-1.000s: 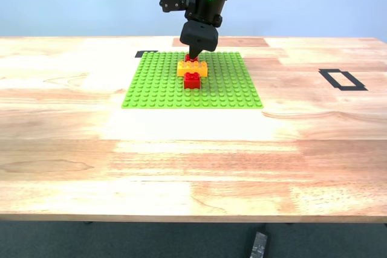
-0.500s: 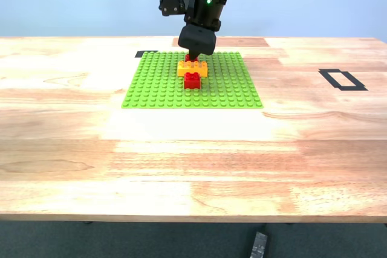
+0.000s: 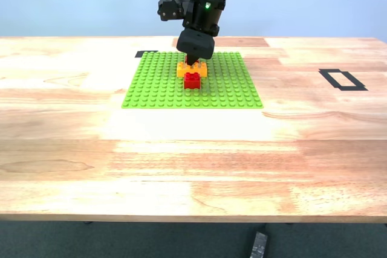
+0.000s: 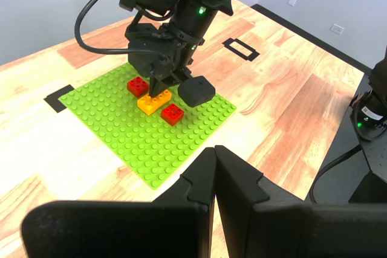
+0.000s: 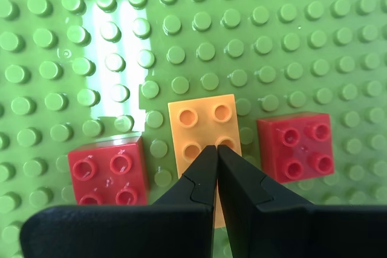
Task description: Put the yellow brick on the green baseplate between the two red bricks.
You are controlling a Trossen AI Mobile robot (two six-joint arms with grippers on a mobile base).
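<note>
1. The green baseplate (image 3: 192,81) lies flat on the far half of the wooden table (image 3: 193,155), about midway between the exterior view's left and right.
2. The yellow brick (image 3: 191,69) sits studs-up on the baseplate, a little toward its far side.
3. In the exterior view its long axis runs left to right, level with the table's far edge; it lies flat, not tilted.
4. The two red bricks stand on either long side of it: the near red brick (image 3: 192,80) is just in front of it, and the far red brick (image 4: 138,86) is behind it and hidden by the arm in the exterior view.
5. In the second wrist view a row of bare green studs shows between the yellow brick (image 5: 204,143) and each red one, so they look just beside one another and not touching.
6. My second gripper (image 5: 216,147) hangs over the yellow brick, its two black fingers pressed together at the tips with nothing between them.
7. Whether those tips actually rest on the brick's studs is hard to tell.
8. My first gripper (image 4: 214,149) is held well away from the baseplate (image 4: 151,128), its fingers likewise closed together on nothing.
9. A black tape outline (image 3: 342,80) marks the table toward the exterior view's right.
</note>
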